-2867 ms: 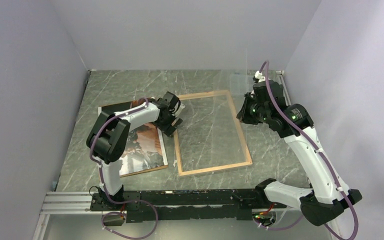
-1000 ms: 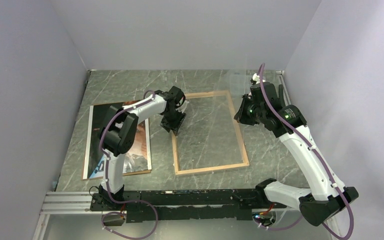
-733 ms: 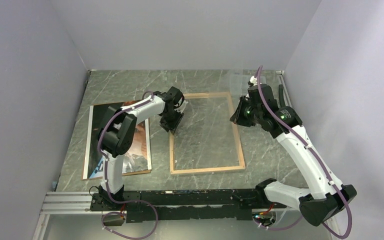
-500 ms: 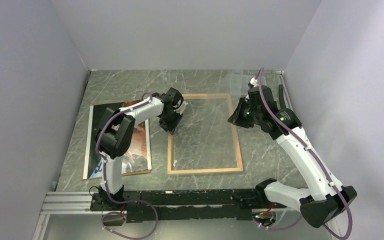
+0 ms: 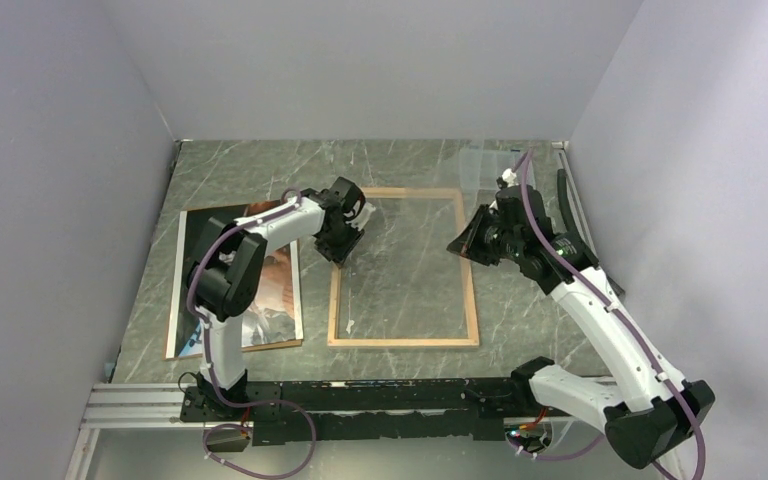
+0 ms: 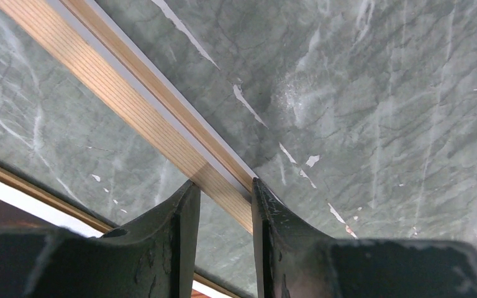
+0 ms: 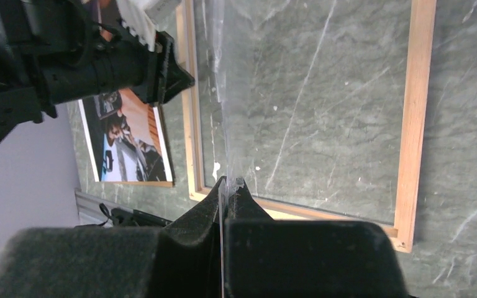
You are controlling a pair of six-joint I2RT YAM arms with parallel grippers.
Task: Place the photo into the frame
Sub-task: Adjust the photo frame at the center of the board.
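dark glossy photo print point(image 5: 278, 295) partly hidden under left arm point(image 5: 260, 225), barely visible clear sheet point(image 7: 218, 93) pinched in right gripper point(image 7: 223, 183), thin light-wood rectangular frame point(image 5: 403, 342) flat on green marble table point(image 5: 240, 170) beside photo print, left gripper point(image 6: 220, 186) pinching its rail

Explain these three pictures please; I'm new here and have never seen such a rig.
These are two robot arms bolted at the near edge of a marble-patterned table. The wide picture comes from a fixed camera above and behind them; the other two come from a camera on each wrist, showing its own black fingers. On the table lie a picture frame and, left of it, a photo. The left gripper is closed on the frame's left rail. The right gripper pinches a clear sheet, raised off the table.
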